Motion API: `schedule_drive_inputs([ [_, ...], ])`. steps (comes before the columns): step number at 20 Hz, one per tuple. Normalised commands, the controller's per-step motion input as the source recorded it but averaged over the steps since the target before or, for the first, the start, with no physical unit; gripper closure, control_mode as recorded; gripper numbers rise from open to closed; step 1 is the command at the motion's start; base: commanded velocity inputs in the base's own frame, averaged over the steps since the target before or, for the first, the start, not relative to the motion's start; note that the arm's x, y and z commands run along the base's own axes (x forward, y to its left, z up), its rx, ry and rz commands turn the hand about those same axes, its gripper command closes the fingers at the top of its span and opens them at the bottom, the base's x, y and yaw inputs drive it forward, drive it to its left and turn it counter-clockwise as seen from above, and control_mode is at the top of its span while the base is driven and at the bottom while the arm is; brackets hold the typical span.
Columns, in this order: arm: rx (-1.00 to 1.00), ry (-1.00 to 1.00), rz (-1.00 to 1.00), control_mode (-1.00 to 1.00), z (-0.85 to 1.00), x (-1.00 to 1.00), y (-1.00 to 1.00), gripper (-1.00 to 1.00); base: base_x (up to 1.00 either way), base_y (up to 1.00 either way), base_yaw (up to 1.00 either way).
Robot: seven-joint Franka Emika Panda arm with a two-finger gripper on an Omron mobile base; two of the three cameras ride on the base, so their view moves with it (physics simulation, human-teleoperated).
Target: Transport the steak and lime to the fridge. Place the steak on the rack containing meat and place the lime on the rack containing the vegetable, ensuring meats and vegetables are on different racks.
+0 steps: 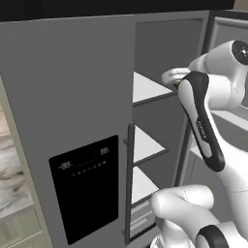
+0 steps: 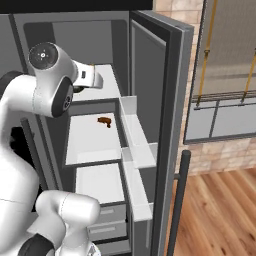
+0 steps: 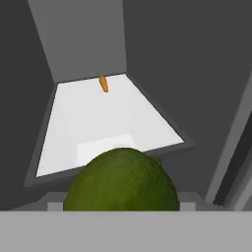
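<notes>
The lime (image 3: 121, 180), round and dark green, sits big at the bottom of the hand view and hides my fingertips. My gripper (image 2: 81, 88) is shut on it, just above the front of the fridge's (image 1: 72, 97) top white shelf (image 3: 98, 118). A small orange vegetable (image 3: 103, 83) lies at the back of that shelf. One shelf lower, a small brown piece of meat (image 2: 104, 121) lies on the white rack; I cannot tell whether it is the steak. From the left base view my hand (image 1: 170, 76) reaches over the top shelf (image 1: 145, 87).
The fridge's right door (image 2: 150, 75) stands open with white bins (image 2: 136, 145) on its inside. The left door with the black dispenser panel (image 1: 87, 186) is closed. More white shelves (image 2: 102, 182) and drawers (image 2: 107, 222) lie below. A wood floor (image 2: 220, 210) is to the right.
</notes>
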Motion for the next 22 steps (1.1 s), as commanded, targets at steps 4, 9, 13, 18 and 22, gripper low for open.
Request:
schedule_drive_inputs([
  [4,-0.01,0.00,0.01,-1.00,-0.16,0.53,0.00,1.00,0.00,0.00,0.00],
  [9,-0.01,0.00,0.00,-1.00,-0.21,0.55,0.01,1.00,0.00,0.00,0.00],
  [13,-0.02,0.00,0.00,-1.00,-0.20,0.49,0.14,1.00,0.00,0.00,0.00],
  [18,-0.03,0.01,0.00,-1.00,-0.17,0.54,0.14,1.00,0.00,0.00,0.00],
  [22,0.00,0.04,0.00,-1.00,-0.20,0.51,0.01,1.00,0.00,0.00,0.00],
])
